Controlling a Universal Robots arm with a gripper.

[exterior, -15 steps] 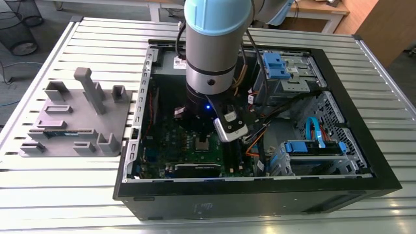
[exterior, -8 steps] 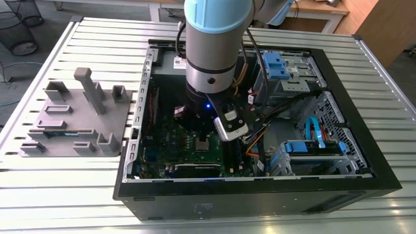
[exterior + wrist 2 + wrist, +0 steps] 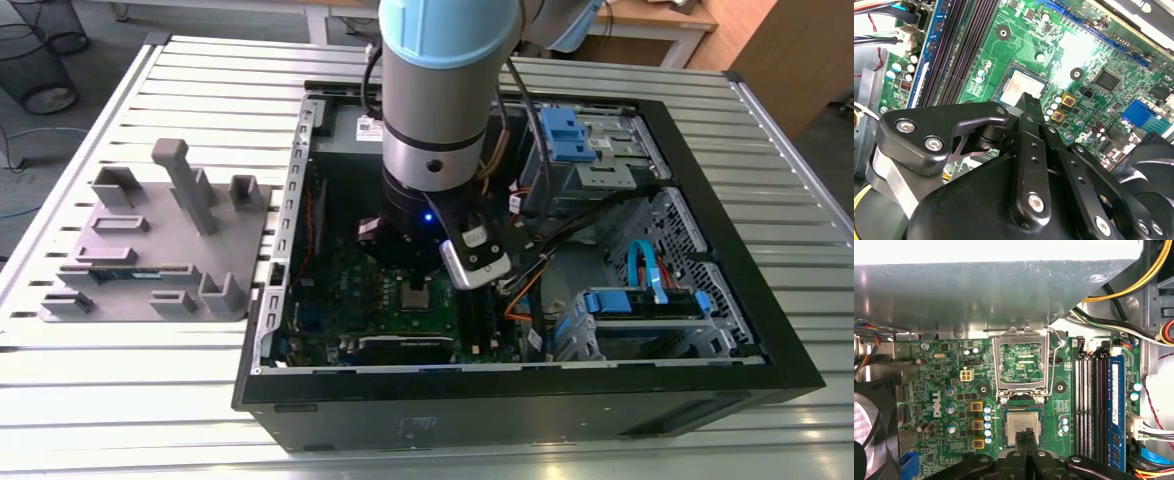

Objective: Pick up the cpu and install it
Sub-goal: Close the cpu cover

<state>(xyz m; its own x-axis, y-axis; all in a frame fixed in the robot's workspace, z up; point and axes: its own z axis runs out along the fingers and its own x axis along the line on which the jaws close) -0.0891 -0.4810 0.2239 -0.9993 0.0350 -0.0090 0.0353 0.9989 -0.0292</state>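
Slatted metal tabletop [image 3: 214, 90] carries an open black computer case [image 3: 534, 410]. Black claw [image 3: 1027, 432], fingers pressed together and empty, hangs just above the square silver-topped cpu [image 3: 1021, 421], which is seated in the green motherboard [image 3: 924, 390] socket. A grey moulded holder [image 3: 147, 250] lies at the case's nine o'clock in the exterior view.

Arm [image 3: 434, 90] drops approx. vertical in the exterior view: pale blue upper section, then grey and black wrist [image 3: 430, 175] w/ a small blue light [image 3: 427, 216] lit. Gripper [image 3: 1028, 434] is black and points down. Jaws are closed tip to tip, w/ one thin seam betw. them in the first wrist view. Black linkage bars [image 3: 944, 135] w/ silver bolts spread out either side behind the tips.
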